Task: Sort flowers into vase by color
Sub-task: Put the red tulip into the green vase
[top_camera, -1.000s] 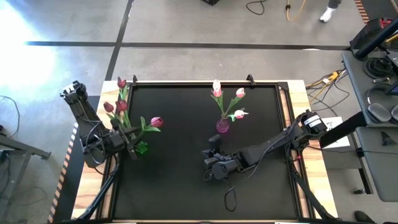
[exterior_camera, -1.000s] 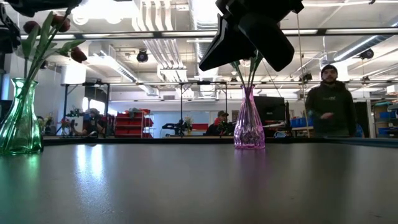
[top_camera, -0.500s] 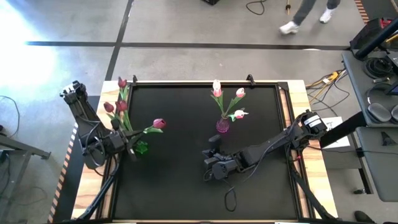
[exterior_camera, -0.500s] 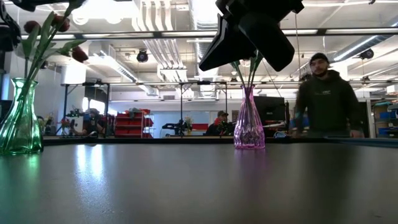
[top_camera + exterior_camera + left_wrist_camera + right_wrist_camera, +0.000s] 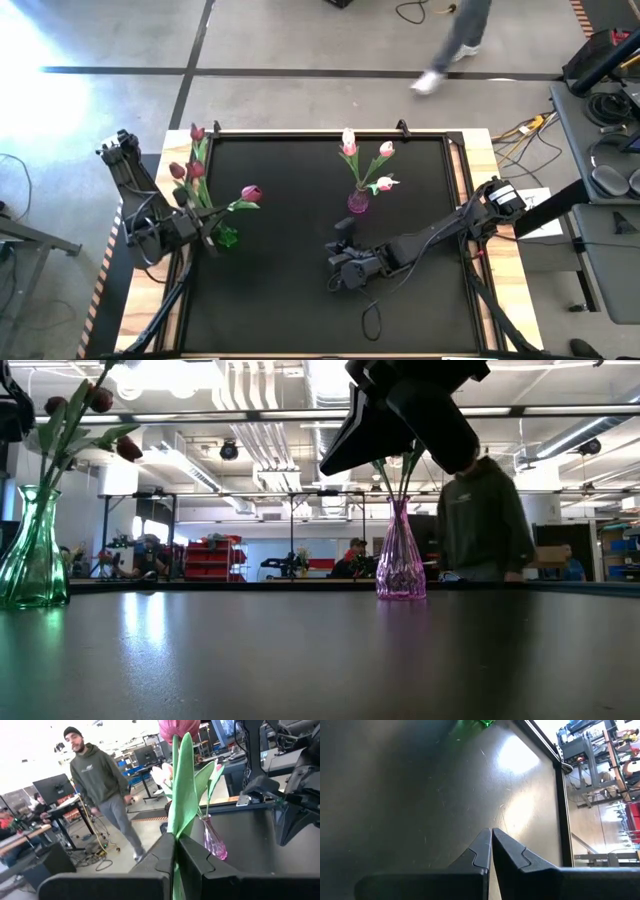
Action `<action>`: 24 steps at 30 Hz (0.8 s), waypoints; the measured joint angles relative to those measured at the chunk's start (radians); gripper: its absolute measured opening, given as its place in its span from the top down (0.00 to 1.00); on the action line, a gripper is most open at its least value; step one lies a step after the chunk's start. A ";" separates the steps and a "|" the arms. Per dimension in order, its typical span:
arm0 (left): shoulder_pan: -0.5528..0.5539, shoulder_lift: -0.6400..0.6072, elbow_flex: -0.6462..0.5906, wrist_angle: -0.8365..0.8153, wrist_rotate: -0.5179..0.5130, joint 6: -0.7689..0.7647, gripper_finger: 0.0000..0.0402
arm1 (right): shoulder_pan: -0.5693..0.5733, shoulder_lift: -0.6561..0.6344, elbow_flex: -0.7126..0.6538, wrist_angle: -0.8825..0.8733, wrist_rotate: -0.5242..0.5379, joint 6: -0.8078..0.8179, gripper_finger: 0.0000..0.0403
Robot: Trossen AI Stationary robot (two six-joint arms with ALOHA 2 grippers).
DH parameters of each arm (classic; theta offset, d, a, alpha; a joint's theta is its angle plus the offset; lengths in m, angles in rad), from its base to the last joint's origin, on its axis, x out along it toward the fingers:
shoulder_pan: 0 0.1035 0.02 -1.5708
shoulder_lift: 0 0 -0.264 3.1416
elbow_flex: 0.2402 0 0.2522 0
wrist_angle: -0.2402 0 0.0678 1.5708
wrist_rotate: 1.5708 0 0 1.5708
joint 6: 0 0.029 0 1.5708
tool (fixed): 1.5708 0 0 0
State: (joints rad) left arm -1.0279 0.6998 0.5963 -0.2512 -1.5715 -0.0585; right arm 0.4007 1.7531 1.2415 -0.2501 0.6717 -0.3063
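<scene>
A green vase (image 5: 228,238) stands at the table's left with dark red tulips (image 5: 195,133) in it. One more dark red tulip (image 5: 251,193) leans out toward the table's middle, and my left gripper (image 5: 209,232) is shut on its stem beside the vase. At the far middle a pink vase (image 5: 357,203) holds three pale pink tulips (image 5: 348,142). My right gripper (image 5: 491,831) hangs shut over the table's middle with nothing in it, nearer than the pink vase and pointing toward the green vase (image 5: 481,722). My left gripper pinches the leaning tulip's green stem and leaf (image 5: 174,854) between its two fingers. The fingers lie level, reaching in from the table's left side, across the stem. Above them the stem rises to the red head (image 5: 178,726). The gripper hides the stem's lower end.
A person (image 5: 455,38) walks across the floor beyond the table's far edge and also shows behind the pink vase (image 5: 400,565) in the low view. The dark mat (image 5: 290,300) lies bare between the two vases and toward the near edge.
My left gripper has shut on the leaning tulip's stem, and the tulip's head has swayed slightly. My right arm has kept still. The person behind the table has walked toward the left.
</scene>
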 joint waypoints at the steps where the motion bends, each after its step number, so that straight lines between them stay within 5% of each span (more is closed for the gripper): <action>1: 0.000 0.000 0.013 -0.001 0.000 0.022 1.00 | 0.000 0.000 0.000 0.000 0.000 0.000 0.98; 6: 0.000 -0.024 0.055 -0.060 0.000 0.078 1.00 | -0.005 0.000 0.000 0.002 -0.029 0.004 0.98; 14: -0.001 -0.120 0.043 -0.453 0.062 -0.340 1.00 | -0.029 0.000 -0.016 0.053 -0.086 -0.008 0.98; 24: -0.049 -0.113 -0.028 -0.468 0.055 -0.469 1.00 | -0.041 0.001 -0.018 0.120 -0.133 -0.008 0.98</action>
State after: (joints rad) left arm -1.0769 0.5872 0.5687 -0.7189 -1.5166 -0.5279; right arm 0.3599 1.7538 1.2232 -0.1305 0.5385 -0.3145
